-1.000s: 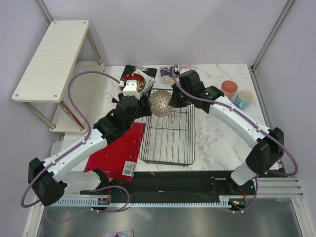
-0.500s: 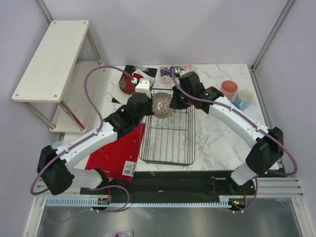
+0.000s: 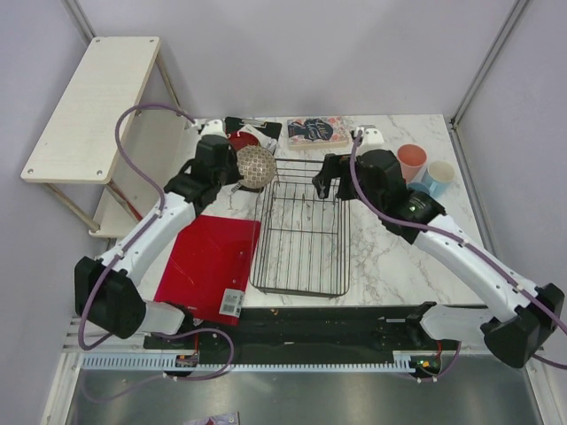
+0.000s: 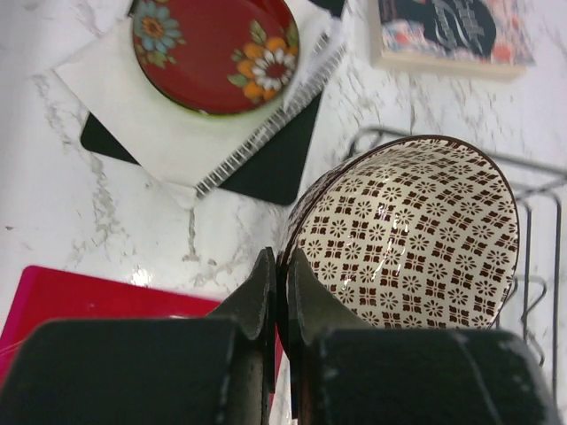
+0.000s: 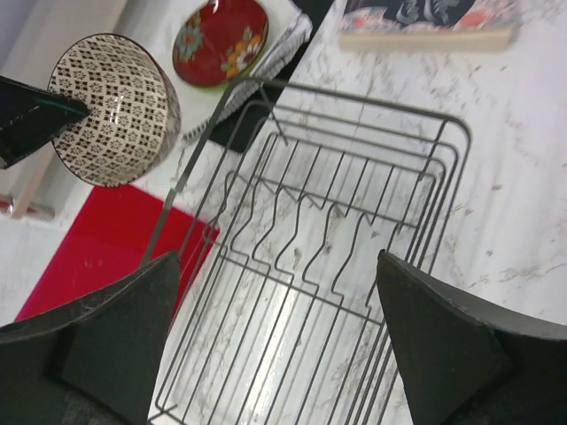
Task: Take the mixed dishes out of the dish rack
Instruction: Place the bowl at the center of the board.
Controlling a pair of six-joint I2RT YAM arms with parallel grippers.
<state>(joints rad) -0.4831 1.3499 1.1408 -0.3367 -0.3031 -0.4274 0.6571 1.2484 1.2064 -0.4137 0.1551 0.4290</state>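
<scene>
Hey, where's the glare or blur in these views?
Left wrist: bowl sharp with small glints on its glaze, near fingers soft. Right wrist: fingers blurred, bright sheen on the marble under the rack. Top: even light, sharp.

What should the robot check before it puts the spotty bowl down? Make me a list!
1. Left jaws shut on the bowl rim: ok.
2. Bowl clear of the dish rack, off its left side: ok.
3. Right jaws open, holding nothing, over the rack: ok.
4. Rack holds no dishes: ok.
5. Bare table free near the red floral plate: ok.
6. How high the bowl hangs over the table: cannot tell.
</scene>
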